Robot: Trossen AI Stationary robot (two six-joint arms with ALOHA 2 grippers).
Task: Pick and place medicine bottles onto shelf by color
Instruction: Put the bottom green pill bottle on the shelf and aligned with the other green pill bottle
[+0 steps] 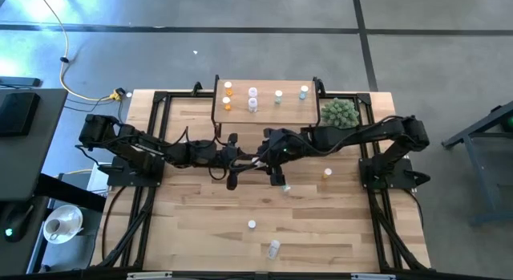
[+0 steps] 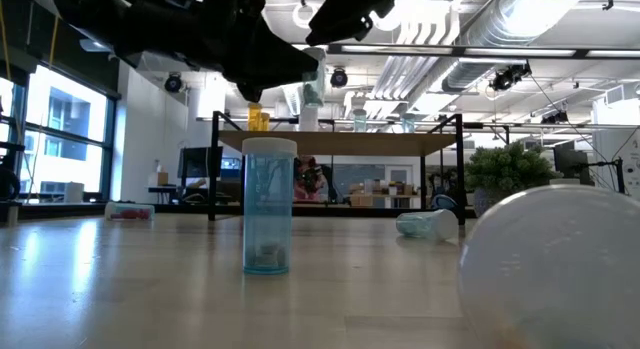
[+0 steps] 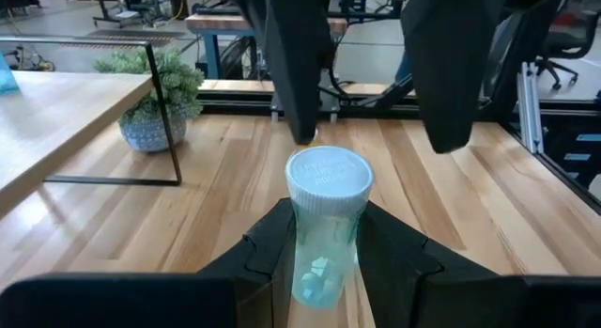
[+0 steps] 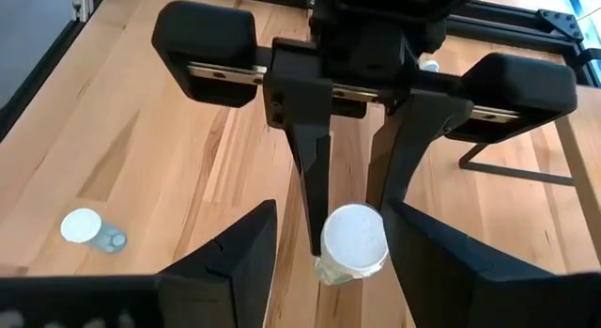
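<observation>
Closest to the viewer, a toppled bottle (image 2: 560, 259) is lying on the table (image 2: 150, 289), well in front of the shelf (image 1: 288, 111), its white cap facing outward; a blue upright bottle (image 2: 268, 204) is standing near it. Left tool (image 3: 329, 220) is clamping a pale blue held bottle (image 3: 327, 178) in the air before the shelf. Right tool (image 4: 329, 215) is facing it, fingers spread wide either side of that bottle, not gripping. Orange, white, green and blue sorted bottles (image 1: 252, 94) are standing on the shelf.

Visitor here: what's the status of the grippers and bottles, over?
Left gripper shut on blue bottle, lifted. Right gripper open, facing it. Bottle between its fingers.
</observation>
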